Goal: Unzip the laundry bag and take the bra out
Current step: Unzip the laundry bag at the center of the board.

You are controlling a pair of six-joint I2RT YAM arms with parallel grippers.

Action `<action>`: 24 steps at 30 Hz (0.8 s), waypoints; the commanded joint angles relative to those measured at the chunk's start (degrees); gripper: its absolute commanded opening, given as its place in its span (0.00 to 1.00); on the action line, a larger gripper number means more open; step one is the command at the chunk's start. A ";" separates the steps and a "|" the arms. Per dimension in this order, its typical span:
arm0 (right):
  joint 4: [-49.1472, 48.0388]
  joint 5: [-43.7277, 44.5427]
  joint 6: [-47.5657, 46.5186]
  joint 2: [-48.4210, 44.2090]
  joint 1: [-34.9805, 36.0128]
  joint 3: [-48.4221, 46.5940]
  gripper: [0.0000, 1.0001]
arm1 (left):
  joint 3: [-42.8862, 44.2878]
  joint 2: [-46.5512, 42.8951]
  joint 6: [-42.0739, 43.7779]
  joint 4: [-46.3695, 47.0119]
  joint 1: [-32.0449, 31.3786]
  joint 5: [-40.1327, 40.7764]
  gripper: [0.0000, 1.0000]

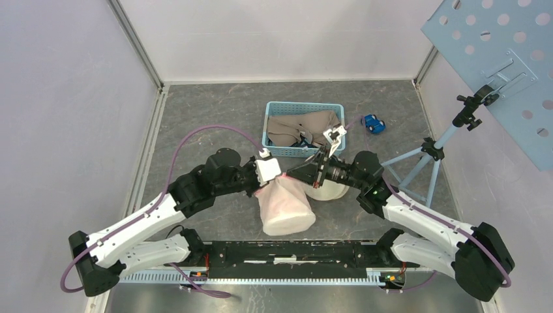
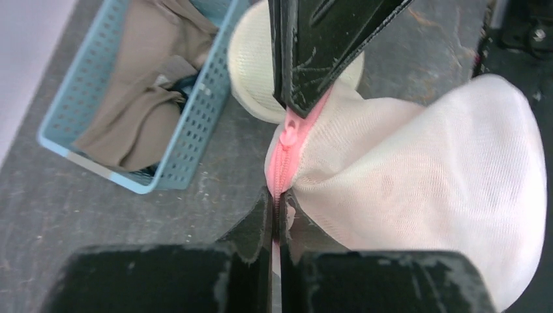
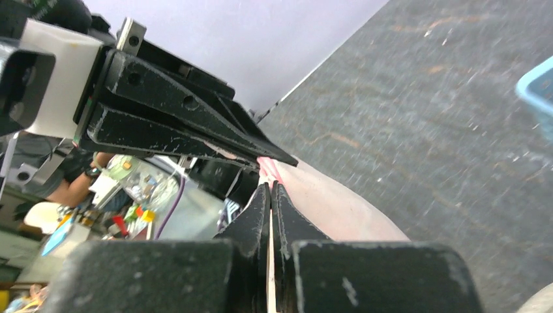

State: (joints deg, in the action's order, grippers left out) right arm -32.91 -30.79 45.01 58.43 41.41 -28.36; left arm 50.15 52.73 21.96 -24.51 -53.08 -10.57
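**Closed in pale, floored in grey**

Walled by a plain white back panel (image 1: pixel 280 39) and a pale lilac side panel (image 1: pixel 59 130), joined at an aluminium corner post (image 1: pixel 138 45). Floored with a dark grey mottled tabletop (image 1: pixel 209 111). Lit evenly. Furnished right rear with a light blue perforated board (image 1: pixel 495 39) on a light blue tripod stand (image 1: pixel 431 149).

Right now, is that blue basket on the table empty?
No, the blue basket has crumpled beige clothes lying inside it.
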 commanded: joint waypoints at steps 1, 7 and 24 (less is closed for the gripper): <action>3.25 2.65 -5.07 -0.45 -3.25 -6.23 0.00 | 0.43 -1.61 -1.71 5.91 0.96 3.61 0.02; 3.13 2.64 -5.51 0.37 -5.41 -4.55 0.00 | -0.91 -2.35 1.11 2.92 0.96 4.89 0.02; -10.77 1.69 0.95 4.15 0.33 6.37 0.00 | -6.44 -5.22 -6.43 1.69 -0.40 0.75 0.47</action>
State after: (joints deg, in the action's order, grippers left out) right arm -36.82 -29.71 44.73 62.24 40.66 -22.00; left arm 41.56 48.58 19.07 -23.29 -53.25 -8.08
